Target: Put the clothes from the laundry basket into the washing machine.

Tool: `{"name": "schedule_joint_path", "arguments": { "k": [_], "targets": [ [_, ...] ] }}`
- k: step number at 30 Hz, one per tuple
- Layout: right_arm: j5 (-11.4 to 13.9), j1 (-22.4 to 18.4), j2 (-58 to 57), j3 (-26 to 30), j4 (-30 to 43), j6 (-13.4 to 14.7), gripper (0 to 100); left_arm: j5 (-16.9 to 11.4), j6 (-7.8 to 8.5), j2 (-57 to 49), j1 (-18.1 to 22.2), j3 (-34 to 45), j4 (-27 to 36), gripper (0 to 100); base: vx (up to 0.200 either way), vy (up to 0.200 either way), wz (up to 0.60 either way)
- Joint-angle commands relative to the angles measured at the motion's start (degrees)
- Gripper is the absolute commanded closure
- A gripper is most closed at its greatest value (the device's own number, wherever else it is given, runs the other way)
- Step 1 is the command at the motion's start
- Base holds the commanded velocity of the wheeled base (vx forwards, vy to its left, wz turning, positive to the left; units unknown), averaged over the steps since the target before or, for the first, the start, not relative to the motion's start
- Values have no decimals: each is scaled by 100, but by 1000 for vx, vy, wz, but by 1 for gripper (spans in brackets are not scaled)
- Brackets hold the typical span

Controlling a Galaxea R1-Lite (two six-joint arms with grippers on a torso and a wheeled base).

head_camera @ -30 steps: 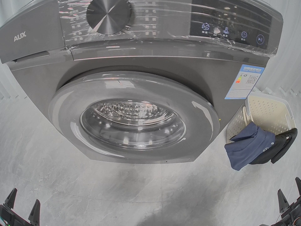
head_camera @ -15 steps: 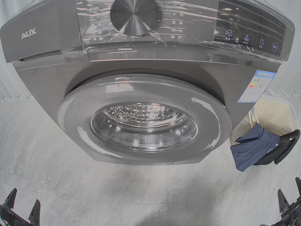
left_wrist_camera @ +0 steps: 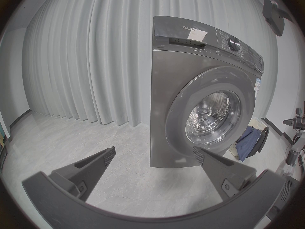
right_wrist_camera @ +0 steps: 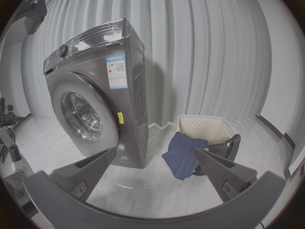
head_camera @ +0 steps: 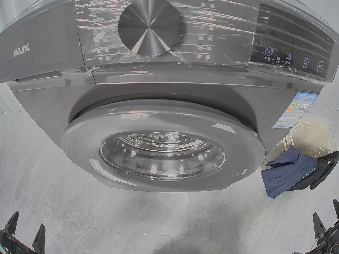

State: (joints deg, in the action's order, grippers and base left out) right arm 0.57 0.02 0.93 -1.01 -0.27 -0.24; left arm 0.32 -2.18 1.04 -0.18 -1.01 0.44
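A grey front-loading washing machine (head_camera: 169, 99) stands before me, its round glass door (head_camera: 162, 154) slightly ajar. To its right sits a cream perforated laundry basket (head_camera: 316, 134) on the floor. A navy garment (head_camera: 287, 171) and a black garment (head_camera: 323, 170) hang over the basket's front rim. My left gripper (head_camera: 25, 228) is low at the lower left, open and empty. My right gripper (head_camera: 326, 216) is low at the lower right, open and empty, short of the basket (right_wrist_camera: 206, 129). The machine (left_wrist_camera: 203, 105) and both garments (left_wrist_camera: 249, 140) lie beyond the left gripper (left_wrist_camera: 154, 153).
Pale marble-look floor (head_camera: 106, 209) spreads in front of the machine. White pleated curtains (right_wrist_camera: 197, 48) hang behind the machine and basket. Clear plastic film (head_camera: 197, 22) covers the control panel with its metal dial (head_camera: 150, 27).
The whole head view has shifted: the machine looms larger and sits lower in the picture, so the camera has moved closer. Both grippers keep their places, open.
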Motion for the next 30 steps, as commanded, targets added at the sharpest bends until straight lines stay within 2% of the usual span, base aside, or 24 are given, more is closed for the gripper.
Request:
{"name": "schedule_joint_path", "arguments": {
  "k": [1,14,15,16,18,19,20,21,22,23,24,25,26,28,30],
  "targets": [
    [4,-2,-93,101,0,24,0,3,-2,-86,1,84,0,0,0,0,0],
    [110,6,-93,40,-79,-46,0,3,-2,-86,1,84,0,0,0,0,0],
    [92,6,-75,-162,-175,-20,0,3,-2,-86,1,84,0,0,0,0,0],
    [31,-2,92,-822,-307,33,0,3,-2,-86,1,84,0,0,0,0,0],
    [-5,-2,602,-1534,-298,60,0,3,7,-86,1,84,0,0,0,0,0],
    [57,-2,795,-1621,-246,60,0,3,16,-86,1,84,0,0,0,0,0],
    [83,-2,901,-1639,-210,68,0,3,16,-86,1,84,0,0,0,0,0],
    [215,85,1393,-1534,-105,174,0,3,7,-86,1,84,0,0,0,0,0],
    [215,85,1393,-1534,-105,174,0,3,-2,-86,1,84,0,0,0,0,0],
    [435,314,2210,-1191,-307,552,0,3,-2,-86,1,84,0,0,0,0,0],
    [514,428,2562,-1103,-474,763,0,3,-2,-86,1,84,0,0,0,0,0],
    [514,428,2562,-1103,-474,763,0,3,-2,-86,1,84,0,0,0,0,0],
    [558,683,3379,-989,-1010,1132,0,3,-10,-86,1,84,0,0,0,0,0],
    [558,912,3950,-866,-1459,1105,0,3,-2,-86,1,84,0,0,0,0,0],
    [558,1184,4381,-778,-1907,912,0,3,7,-86,1,84,0,0,0,0,0]
  ]
}}
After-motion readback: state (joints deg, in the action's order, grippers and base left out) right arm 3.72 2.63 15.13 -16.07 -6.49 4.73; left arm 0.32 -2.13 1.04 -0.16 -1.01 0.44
